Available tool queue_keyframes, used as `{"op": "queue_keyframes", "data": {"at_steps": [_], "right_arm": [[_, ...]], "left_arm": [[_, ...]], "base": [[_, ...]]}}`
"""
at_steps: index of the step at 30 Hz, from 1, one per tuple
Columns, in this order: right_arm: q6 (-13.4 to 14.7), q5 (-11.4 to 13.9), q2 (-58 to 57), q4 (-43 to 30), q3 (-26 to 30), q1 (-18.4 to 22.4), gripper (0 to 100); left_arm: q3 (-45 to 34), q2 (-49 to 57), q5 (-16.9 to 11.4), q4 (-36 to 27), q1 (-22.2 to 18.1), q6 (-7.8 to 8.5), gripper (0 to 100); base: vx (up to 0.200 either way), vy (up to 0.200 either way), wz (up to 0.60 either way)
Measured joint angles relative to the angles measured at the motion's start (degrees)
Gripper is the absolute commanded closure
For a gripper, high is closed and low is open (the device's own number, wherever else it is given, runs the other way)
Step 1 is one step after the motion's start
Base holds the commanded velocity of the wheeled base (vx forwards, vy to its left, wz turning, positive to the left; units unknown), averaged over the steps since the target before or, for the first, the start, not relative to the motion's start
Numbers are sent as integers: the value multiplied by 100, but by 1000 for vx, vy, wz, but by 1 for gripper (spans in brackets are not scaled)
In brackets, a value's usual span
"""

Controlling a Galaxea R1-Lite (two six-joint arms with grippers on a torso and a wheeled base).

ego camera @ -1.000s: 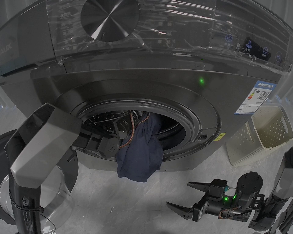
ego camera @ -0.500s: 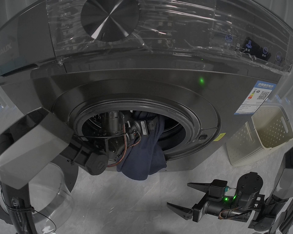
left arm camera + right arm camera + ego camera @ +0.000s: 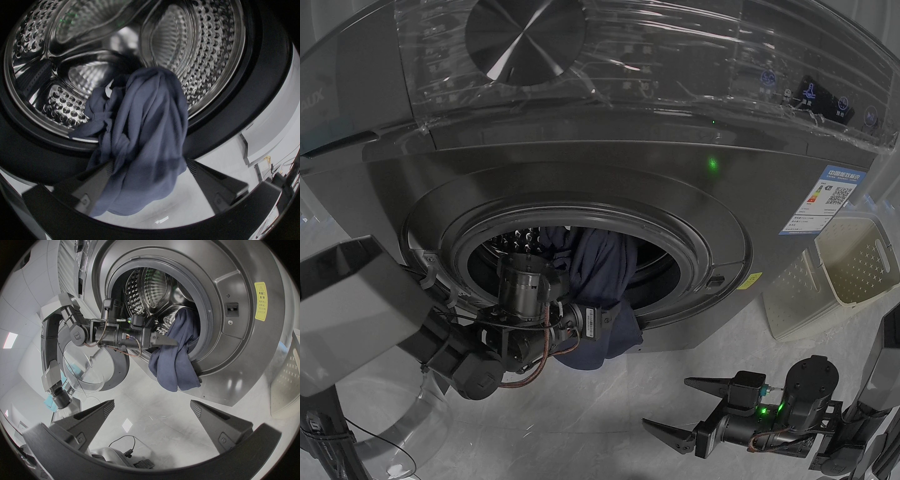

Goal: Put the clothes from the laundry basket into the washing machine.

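Observation:
A navy blue garment (image 3: 600, 265) lies draped over the lower rim of the washing machine's round opening (image 3: 703, 250), part inside the steel drum (image 3: 200, 47) and part hanging down outside (image 3: 175, 365). My left gripper (image 3: 150, 162) sits just in front of the opening at the hanging part. Its fingers (image 3: 93, 184) are spread wide, the cloth dangling between them and brushing one. In the right wrist view the left gripper (image 3: 164, 340) points at the garment. My right gripper (image 3: 666, 403) is open, low over the floor to the right, with nothing in it.
A cream laundry basket (image 3: 856, 262) stands tilted against the machine's right side, its inside partly visible. The machine's glass door (image 3: 406, 400) is swung open on the left, behind my left arm. Grey tiled floor (image 3: 581, 419) lies in front of the machine.
My left gripper has come down and back out of the drum opening. The garment has gone further into the drum at the top and stays over the rim. The right arm has not moved.

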State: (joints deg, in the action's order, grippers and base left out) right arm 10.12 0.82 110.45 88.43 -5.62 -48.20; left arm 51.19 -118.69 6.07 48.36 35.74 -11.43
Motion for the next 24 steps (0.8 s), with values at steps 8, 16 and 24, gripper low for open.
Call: {"op": "queue_keyframes", "data": {"at_steps": [8, 16, 24], "right_arm": [[6, -11, -20, 2, -2, -4, 0], [9, -13, -20, 4, -20, -4, 0], [9, -13, -17, 4, -24, 5, 0]], "left_arm": [[575, -566, -46, -40, -229, 196, 100], [1921, -777, 22, 74, -258, -347, 100], [3346, -1130, 701, 252, -352, -674, 100]], "base": [[0, 0, 0], [0, 0, 0], [0, 0, 0]]}}
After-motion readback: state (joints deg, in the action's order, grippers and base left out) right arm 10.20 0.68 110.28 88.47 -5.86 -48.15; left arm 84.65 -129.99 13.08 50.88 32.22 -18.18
